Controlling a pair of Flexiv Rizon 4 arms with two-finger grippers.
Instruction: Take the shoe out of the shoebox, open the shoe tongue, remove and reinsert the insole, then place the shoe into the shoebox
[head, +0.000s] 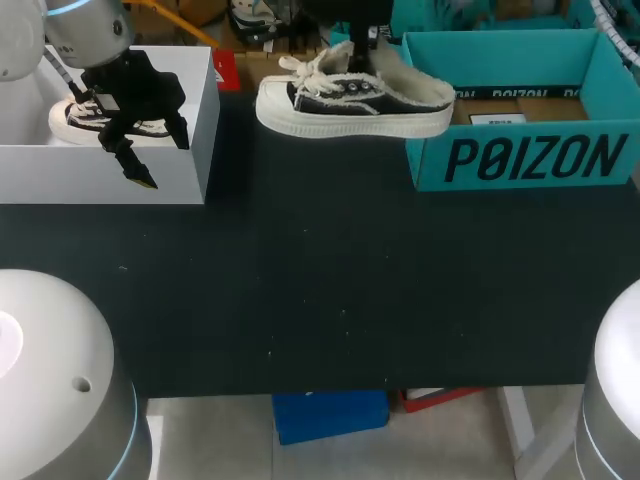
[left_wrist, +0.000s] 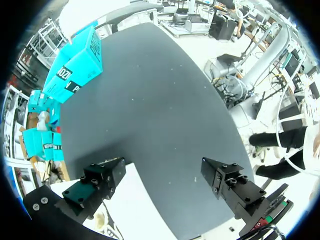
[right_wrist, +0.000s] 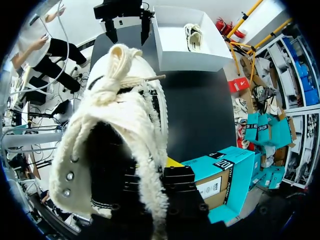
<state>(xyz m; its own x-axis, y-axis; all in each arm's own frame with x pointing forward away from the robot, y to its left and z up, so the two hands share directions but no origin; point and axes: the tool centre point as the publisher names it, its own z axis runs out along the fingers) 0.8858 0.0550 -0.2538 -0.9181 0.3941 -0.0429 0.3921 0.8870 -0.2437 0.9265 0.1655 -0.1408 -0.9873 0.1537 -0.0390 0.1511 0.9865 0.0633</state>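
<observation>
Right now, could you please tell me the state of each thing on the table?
black shoe: out of its box, held up
right hand: shut on the black shoe
teal shoebox: open, no lid on
white box: open, second shoe inside
left hand: open, empty, above the white box

A table (head: 320, 290) with a flat black top, lightly flecked with pale specks. A teal shoebox (head: 520, 160) stands on it at the far right, open at the top. Its long side wall, printed with large dark lettering, faces the near edge. A white box (head: 110, 185), also open at the top, stands on the table well to the left of the teal shoebox, about level with it along the far side. A stretch of black top separates the two.
</observation>
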